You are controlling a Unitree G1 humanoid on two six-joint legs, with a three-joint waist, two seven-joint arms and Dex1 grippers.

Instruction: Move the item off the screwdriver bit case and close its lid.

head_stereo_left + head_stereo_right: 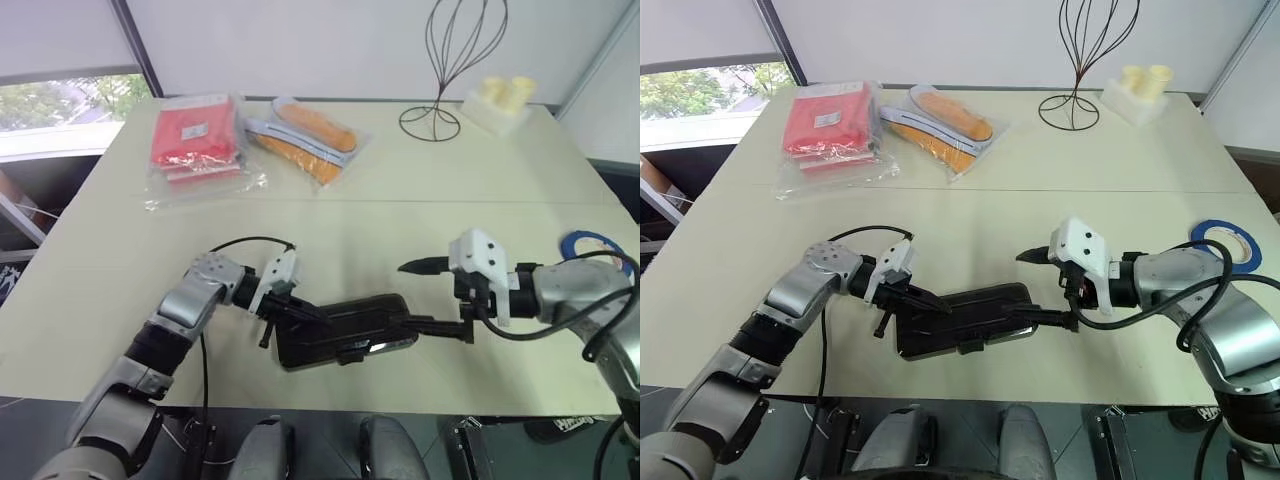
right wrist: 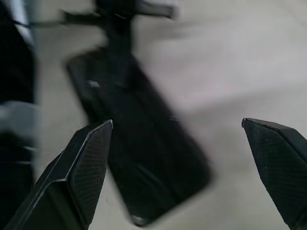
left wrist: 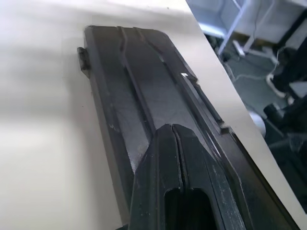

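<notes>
Resting on the closed lid (image 1: 340, 318) at the case's left end: left gripper (image 1: 932, 303), fingers pressed together, tips flat on the lid surface as seen in the left wrist view. Nothing pinched between them.

Spread wide on the other side: right gripper (image 1: 432, 296), one finger (image 1: 420, 265) hovering above the counter (image 1: 420, 215), the other finger (image 1: 440, 325) well above the right end of the case. That lower finger does not touch the case. Nothing held between the two fingers; right wrist view looks between both textured pads (image 2: 91, 167) down onto the dark case.

Lying flat near the front edge of the counter, between the two grippers: screwdriver bit case (image 1: 965, 320), lid closed, long axis running left to right and slightly skewed. Black latch (image 1: 352, 352) on the near long side, facing the counter edge. Ribbed dark lid surface visible along its length in the left wrist view.

Sitting well off the case, far right on the counter beyond the right arm: blue roll of tape (image 1: 1225, 242), lying flat, partly crossed by a black cable.

Further back: red plastic-wrapped packet (image 1: 195, 140) at the far left, orange plastic-wrapped packet (image 1: 305, 135) just beside it. Black wire stand (image 1: 445, 70) at the far middle, with a small pale-yellow object on a white base (image 1: 500, 98) just to its right.
</notes>
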